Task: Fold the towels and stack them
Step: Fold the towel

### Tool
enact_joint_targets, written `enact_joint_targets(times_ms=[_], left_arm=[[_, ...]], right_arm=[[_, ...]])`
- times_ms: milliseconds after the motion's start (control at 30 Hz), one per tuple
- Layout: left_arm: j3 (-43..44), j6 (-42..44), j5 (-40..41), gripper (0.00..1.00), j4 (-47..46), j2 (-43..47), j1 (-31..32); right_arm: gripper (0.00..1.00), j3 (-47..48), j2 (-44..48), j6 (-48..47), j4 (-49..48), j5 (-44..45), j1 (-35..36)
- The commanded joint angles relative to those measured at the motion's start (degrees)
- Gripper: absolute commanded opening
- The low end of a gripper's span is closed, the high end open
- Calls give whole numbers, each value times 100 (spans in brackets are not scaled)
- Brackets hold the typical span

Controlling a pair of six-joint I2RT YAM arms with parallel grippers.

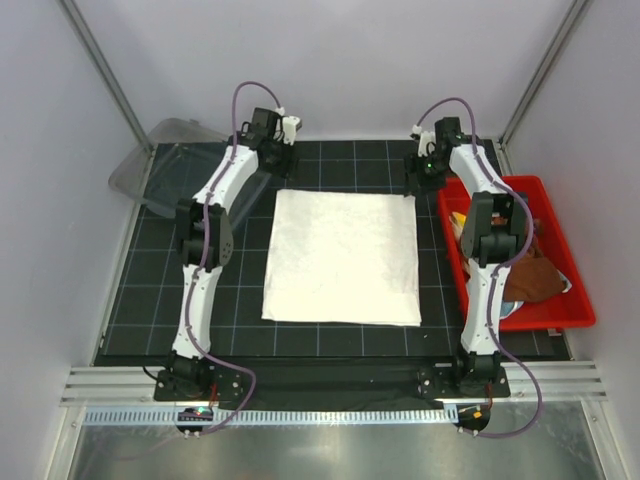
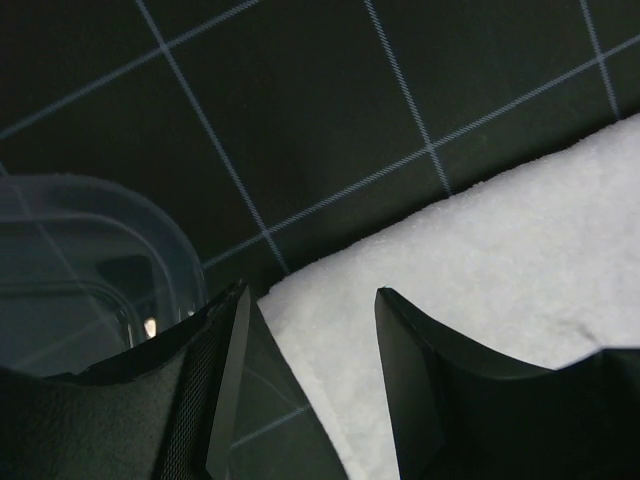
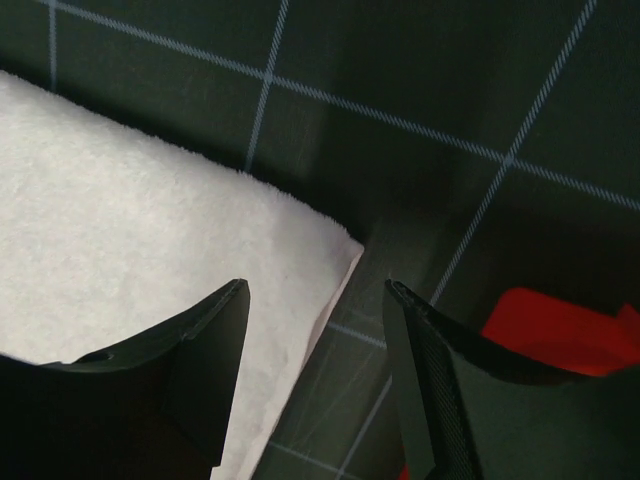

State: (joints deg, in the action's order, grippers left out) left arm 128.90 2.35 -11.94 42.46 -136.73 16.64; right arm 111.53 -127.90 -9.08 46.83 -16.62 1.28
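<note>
Left pincer (image 2: 310,292) and right pincer (image 3: 315,286) hang open at 2 far corners of cream towel (image 1: 342,255); next, seemingly, grip and fold.

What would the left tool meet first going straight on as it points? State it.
Probably the corner of the cream towel, framed inside the open left tool; depth is unclear, and the gridded mat lies beside it.

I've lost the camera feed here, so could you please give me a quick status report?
Left gripper and right gripper open, at far corners. White towel flat, unfolded. Nothing in the way.
</note>
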Motion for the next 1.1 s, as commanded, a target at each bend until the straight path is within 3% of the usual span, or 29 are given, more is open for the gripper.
enact_joint_targets(times_ms=[0, 267, 600, 833, 1067], left_arm=[[715, 854, -28, 57, 544, -292, 93], [698, 1514, 132, 57, 219, -530, 111], [671, 2076, 984, 54, 404, -741, 392], [628, 2313, 1449, 54, 500, -882, 550], [654, 2410, 1529, 60, 553, -926, 507]], right_arm=[[62, 975, -410, -594, 467, 10, 4], [54, 2118, -1308, -1095, 924, -490, -5], [44, 1978, -1334, -1403, 1127, -491, -5], [43, 2005, -1422, -1579, 1179, -456, -5], [9, 1952, -1440, -1728, 1171, -395, -5]])
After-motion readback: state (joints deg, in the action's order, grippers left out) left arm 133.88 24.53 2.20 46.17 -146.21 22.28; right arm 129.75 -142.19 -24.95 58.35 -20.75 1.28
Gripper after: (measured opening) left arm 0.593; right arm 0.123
